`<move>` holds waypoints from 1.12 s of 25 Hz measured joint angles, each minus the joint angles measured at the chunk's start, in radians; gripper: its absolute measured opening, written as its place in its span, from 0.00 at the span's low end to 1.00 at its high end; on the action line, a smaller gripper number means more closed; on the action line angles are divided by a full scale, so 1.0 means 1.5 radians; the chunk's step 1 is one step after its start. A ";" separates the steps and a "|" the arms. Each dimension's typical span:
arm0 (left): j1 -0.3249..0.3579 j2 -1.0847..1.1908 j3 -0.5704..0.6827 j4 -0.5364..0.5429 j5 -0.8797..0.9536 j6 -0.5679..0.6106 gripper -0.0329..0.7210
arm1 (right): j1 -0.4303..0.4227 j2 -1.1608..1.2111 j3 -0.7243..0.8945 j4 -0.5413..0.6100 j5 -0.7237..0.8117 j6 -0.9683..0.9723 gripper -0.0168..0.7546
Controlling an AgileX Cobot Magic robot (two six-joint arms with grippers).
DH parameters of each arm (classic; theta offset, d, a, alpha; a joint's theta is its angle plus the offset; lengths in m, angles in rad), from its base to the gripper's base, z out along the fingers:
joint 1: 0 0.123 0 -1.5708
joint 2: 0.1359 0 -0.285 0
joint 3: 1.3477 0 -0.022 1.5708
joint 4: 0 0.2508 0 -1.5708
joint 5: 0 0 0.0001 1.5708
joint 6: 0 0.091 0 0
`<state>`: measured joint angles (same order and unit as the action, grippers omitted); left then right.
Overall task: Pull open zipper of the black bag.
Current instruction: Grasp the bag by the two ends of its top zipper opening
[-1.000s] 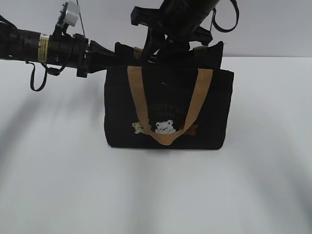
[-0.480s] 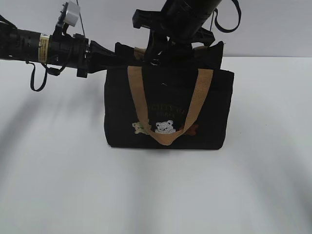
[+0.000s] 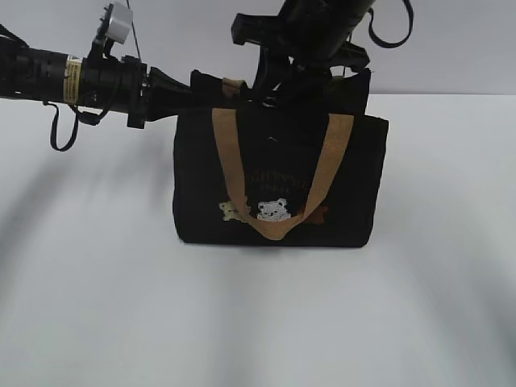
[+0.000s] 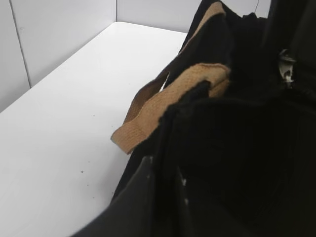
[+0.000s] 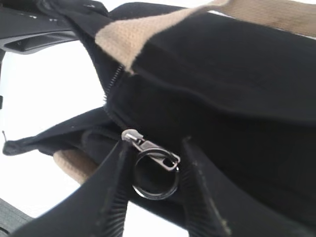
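White surface [image 3: 97, 306] w/ a pale wall behind; nothing on it but the bag and the two arms.

Left side: left end effector [image 3: 184, 87] came in level from the left and sat pinched nearly shut on the bag's top-left corner fabric, bracing it. Left wrist view showed dark cloth and a tan handle [image 4: 168, 101] up close; the fingertips themselves were visible at the bottom there.

Centre: the black bag [image 3: 278, 181] stood upright mid-surface, front tan strap hanging in a U over the bear pics.

Right of centre, along the bag's top edge: right end effector [image 5: 150, 190] was partly open, fingers [image 5: 118, 197] straddling the zipper [image 5: 152, 165]. The ring lay between the two pads; whether they actually pinched it or just flanked it I couldn't tell. Zip track ran up and left from the slider.

Change vs 1 s earlier: right arm had shifted rightward along the top edge, and the bag's top right corner nudged slightly right w/ it. Left arm and its hold looked unchanged. Bag base stayed put.

Meaning, as a judgement: the pull looked underway, slider prob. travelling right while the left held the corner against it. How much track was open I couldn't see; the task looked early-to-mid.
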<state>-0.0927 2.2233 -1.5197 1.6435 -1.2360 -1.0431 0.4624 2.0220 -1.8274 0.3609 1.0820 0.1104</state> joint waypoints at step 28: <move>0.001 0.000 0.000 -0.003 0.008 0.000 0.09 | -0.158 -0.059 0.000 -0.111 0.088 0.000 0.32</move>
<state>-0.0916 2.2233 -1.5197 1.6397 -1.2247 -1.0431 0.2255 1.9340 -1.8274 0.1938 1.2139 0.1104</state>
